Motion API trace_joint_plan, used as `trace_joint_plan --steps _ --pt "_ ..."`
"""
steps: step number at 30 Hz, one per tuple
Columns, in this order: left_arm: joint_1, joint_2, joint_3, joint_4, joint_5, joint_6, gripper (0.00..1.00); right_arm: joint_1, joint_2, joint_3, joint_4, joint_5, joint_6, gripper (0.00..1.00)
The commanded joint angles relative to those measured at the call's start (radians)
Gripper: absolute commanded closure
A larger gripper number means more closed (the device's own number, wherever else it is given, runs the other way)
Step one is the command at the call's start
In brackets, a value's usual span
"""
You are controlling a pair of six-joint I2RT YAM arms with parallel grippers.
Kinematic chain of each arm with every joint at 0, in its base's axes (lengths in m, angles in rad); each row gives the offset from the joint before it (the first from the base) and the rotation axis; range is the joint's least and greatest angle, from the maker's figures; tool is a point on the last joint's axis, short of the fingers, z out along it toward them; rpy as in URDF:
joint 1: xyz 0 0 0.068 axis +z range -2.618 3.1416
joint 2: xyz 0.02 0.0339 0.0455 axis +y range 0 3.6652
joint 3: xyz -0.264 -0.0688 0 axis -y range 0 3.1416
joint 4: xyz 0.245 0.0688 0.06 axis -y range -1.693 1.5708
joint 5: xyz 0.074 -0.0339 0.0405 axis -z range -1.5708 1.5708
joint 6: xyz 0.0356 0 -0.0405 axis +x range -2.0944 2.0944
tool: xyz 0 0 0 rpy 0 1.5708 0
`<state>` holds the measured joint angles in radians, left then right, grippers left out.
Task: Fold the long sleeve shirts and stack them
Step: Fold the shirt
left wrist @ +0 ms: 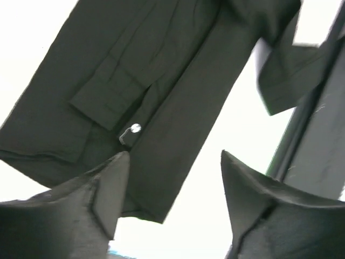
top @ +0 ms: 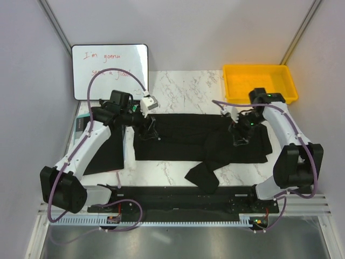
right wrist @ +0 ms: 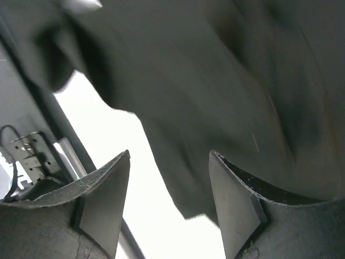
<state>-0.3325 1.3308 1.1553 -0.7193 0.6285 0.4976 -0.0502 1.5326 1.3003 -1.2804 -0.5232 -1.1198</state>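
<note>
One black long sleeve shirt (top: 183, 137) lies spread in a wide band across the marble table, with a sleeve (top: 204, 175) trailing toward the front edge. My left gripper (top: 151, 129) hovers over the shirt's left end, open with nothing between its fingers. The left wrist view has this gripper (left wrist: 175, 156) above a cuff with a small pale button (left wrist: 135, 128). My right gripper (top: 241, 136) is over the shirt's right end, also open. In its wrist view the right gripper (right wrist: 170, 154) stands over blurred black cloth (right wrist: 232, 91) and holds nothing.
A yellow bin (top: 260, 82) sits at the back right and a whiteboard (top: 110, 70) leans at the back left. A dark flat shape (top: 105, 154) lies under the left arm at the table's left side. A black rail (top: 183, 197) runs along the front edge.
</note>
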Motion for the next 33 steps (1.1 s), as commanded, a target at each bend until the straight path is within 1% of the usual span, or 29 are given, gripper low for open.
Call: trace_joint_plan --steps 1,2,3,4,5,6,8,9,11,12,15,18,24,27,28,29,30,32,33 --pt "0.093 -0.114 -0.083 0.052 0.190 -0.264 0.14 0.258 0.000 0.011 0.022 -0.113 -0.017 0.32" --pt "0.148 -0.128 -0.100 0.061 0.216 -0.322 0.08 0.307 -0.002 0.004 0.048 -0.097 -0.011 0.31" --pt "0.176 -0.139 -0.114 0.069 0.247 -0.341 0.04 0.405 -0.002 -0.016 0.071 -0.077 -0.014 0.30" --pt "0.202 -0.154 -0.126 0.072 0.291 -0.359 0.01 0.455 0.000 -0.028 0.120 -0.058 -0.021 0.28" --pt "0.240 -0.156 -0.129 0.070 0.312 -0.382 0.01 0.499 -0.002 -0.039 0.145 -0.043 -0.028 0.27" --pt "0.256 -0.156 -0.129 0.072 0.324 -0.392 0.01 0.580 -0.003 -0.056 0.163 -0.017 -0.040 0.27" --pt "0.285 -0.157 -0.129 0.075 0.350 -0.409 0.01 0.663 0.006 -0.061 0.194 0.014 -0.080 0.25" --pt "0.289 -0.159 -0.131 0.075 0.356 -0.412 0.01 0.741 0.014 -0.059 0.194 0.047 -0.096 0.25" --pt "0.293 -0.170 -0.138 0.075 0.358 -0.407 0.01 0.805 0.043 -0.061 0.194 0.071 -0.133 0.25" --pt "0.293 -0.176 -0.141 0.075 0.355 -0.406 0.01 0.858 0.052 -0.062 0.191 0.078 -0.143 0.25" --pt "0.296 -0.186 -0.152 0.075 0.343 -0.404 0.01 0.933 0.077 -0.088 0.177 0.107 -0.193 0.25" --pt "0.297 -0.188 -0.157 0.075 0.339 -0.409 0.01 0.990 0.086 -0.136 0.200 0.158 -0.244 0.25" --pt "0.300 -0.196 -0.158 0.073 0.355 -0.403 0.01 1.049 0.139 -0.164 0.265 0.233 -0.261 0.27" --pt "0.300 -0.200 -0.158 0.070 0.333 -0.395 0.01 1.059 0.167 -0.182 0.297 0.256 -0.259 0.35" --pt "0.300 -0.202 -0.154 0.063 0.324 -0.384 0.01 1.061 0.170 -0.187 0.305 0.261 -0.259 0.44" --pt "0.300 -0.202 -0.149 0.057 0.312 -0.381 0.01 1.064 0.172 -0.191 0.306 0.270 -0.258 0.49" --pt "0.300 -0.203 -0.141 0.052 0.280 -0.376 0.01 1.064 0.173 -0.191 0.306 0.272 -0.252 0.65" --pt "0.300 -0.219 -0.118 0.050 0.238 -0.335 0.01 1.063 0.166 -0.179 0.300 0.273 -0.242 0.80" --pt "0.300 -0.228 -0.100 0.055 0.164 -0.312 0.01 1.064 0.147 -0.168 0.297 0.269 -0.233 0.88"
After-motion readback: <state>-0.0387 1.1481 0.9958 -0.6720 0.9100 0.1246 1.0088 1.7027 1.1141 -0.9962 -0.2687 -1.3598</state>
